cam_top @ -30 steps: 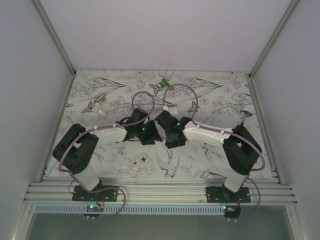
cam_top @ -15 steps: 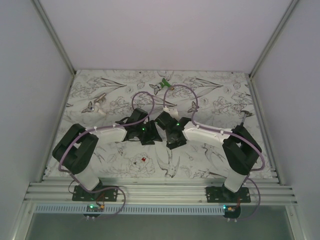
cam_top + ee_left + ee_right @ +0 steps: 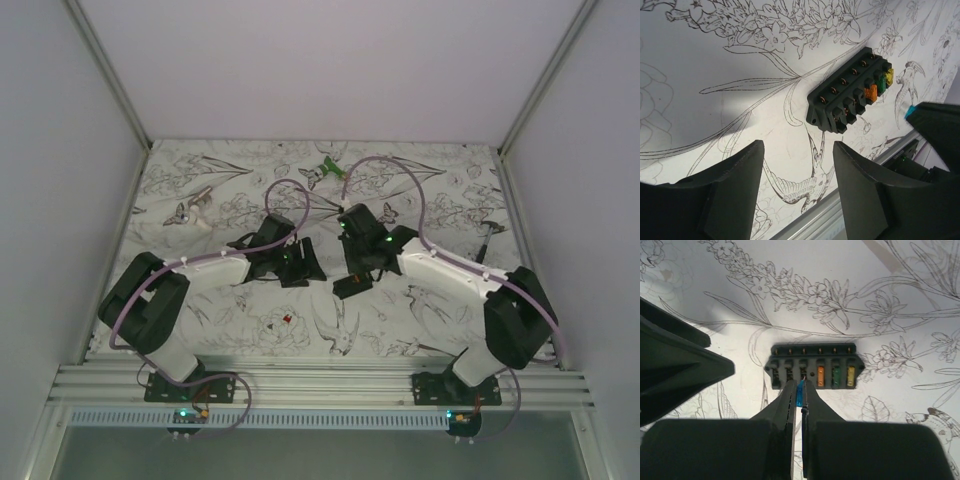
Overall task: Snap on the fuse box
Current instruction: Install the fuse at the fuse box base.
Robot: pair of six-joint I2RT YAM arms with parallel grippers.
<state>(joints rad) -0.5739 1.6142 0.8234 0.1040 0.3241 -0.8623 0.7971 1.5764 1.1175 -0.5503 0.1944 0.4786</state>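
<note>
The fuse box (image 3: 349, 286) is a black oblong block lying flat on the flower-print table. Orange, green and yellow fuses sit in three of its slots and three slots are empty. It shows in the left wrist view (image 3: 840, 95) and the right wrist view (image 3: 812, 352). My right gripper (image 3: 800, 385) is shut on a small blue fuse (image 3: 800, 394), its tip just above the box's third slot. In the top view the right gripper (image 3: 358, 266) hangs over the box. My left gripper (image 3: 797, 165) is open and empty, to the left of the box (image 3: 302, 262).
A loose red fuse (image 3: 287, 319) lies near the front of the table. The green-and-white gadget (image 3: 325, 168) lies at the back centre. A metal rail (image 3: 320, 380) runs along the near edge. White walls close in both sides and the back.
My right arm has risen, so the fuse box now shows on the table below it. My left gripper has shifted slightly.
</note>
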